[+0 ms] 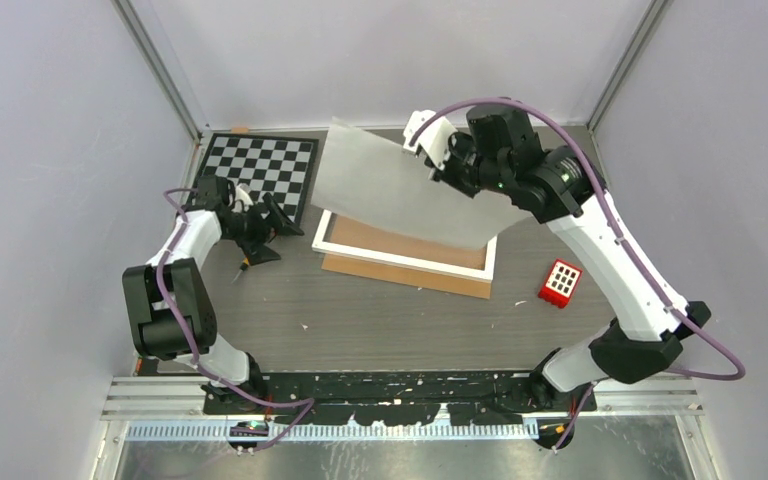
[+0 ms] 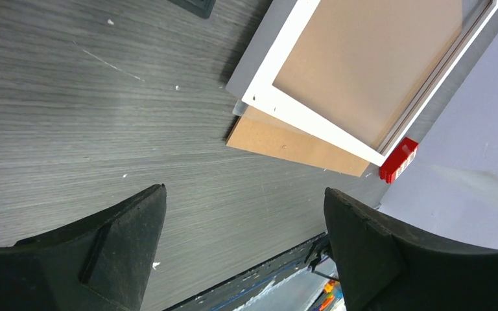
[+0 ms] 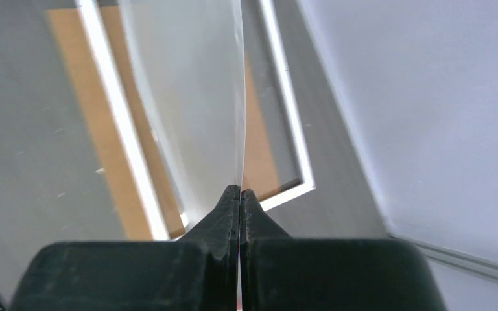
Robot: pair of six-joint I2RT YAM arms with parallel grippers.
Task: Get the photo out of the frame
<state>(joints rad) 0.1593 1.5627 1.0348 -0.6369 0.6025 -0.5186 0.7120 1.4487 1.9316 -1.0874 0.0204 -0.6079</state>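
Observation:
My right gripper (image 1: 438, 170) is shut on the edge of the photo (image 1: 390, 190), a large thin sheet held tilted in the air over the back of the table. Only its plain pale face shows. In the right wrist view the sheet (image 3: 194, 97) rises edge-on from the closed gripper (image 3: 240, 190). Below it the frame (image 1: 400, 258) lies flat, white border around a brown inside, on a brown fibreboard panel (image 1: 410, 277). My left gripper (image 1: 272, 232) hangs open and empty left of the frame. The left wrist view has the gripper (image 2: 244, 190) over bare table, with the frame (image 2: 311, 120) beyond.
A black-and-white checkerboard (image 1: 265, 170) lies at the back left. A red block (image 1: 560, 283) with white squares sits right of the frame, also seen as the red block (image 2: 399, 159) in the left wrist view. A small tool with a yellow-orange handle lies by the left gripper. Grey walls enclose the table.

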